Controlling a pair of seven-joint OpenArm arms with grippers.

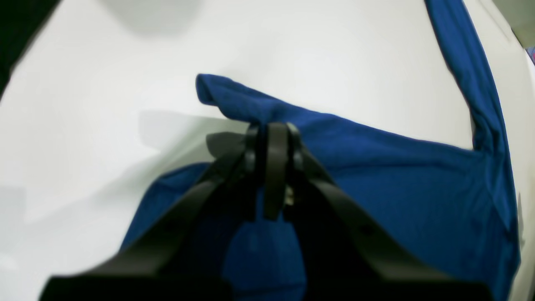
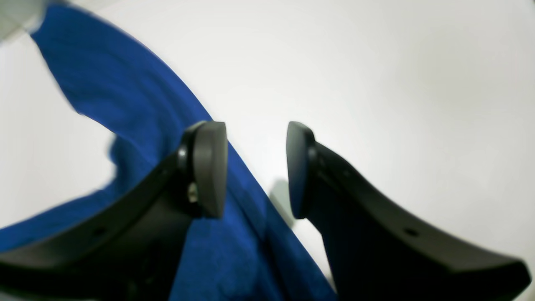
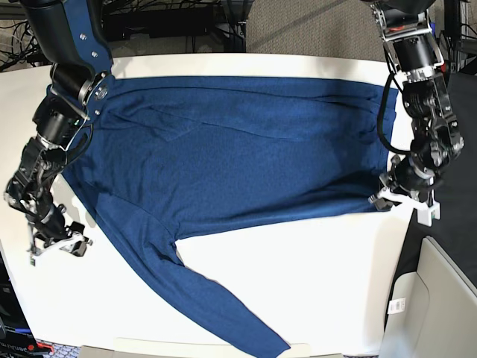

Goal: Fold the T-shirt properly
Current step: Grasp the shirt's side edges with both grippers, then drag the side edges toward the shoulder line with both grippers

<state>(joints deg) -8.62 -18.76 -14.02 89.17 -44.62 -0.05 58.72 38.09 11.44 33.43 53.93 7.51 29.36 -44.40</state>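
Note:
The dark blue T-shirt lies spread flat across the white table, and one long sleeve runs toward the front edge. At the shirt's right-hand corner my left gripper is shut on the T-shirt. The left wrist view shows its fingers pressed together with a raised ridge of blue cloth pinched between them. My right gripper stands open at the shirt's left edge. In the right wrist view the right gripper hangs just above the cloth's edge, holding nothing.
A light grey bin stands off the table's front right corner. Cables and dark equipment sit behind the far edge. Both arms reach down from the back corners along the table's sides.

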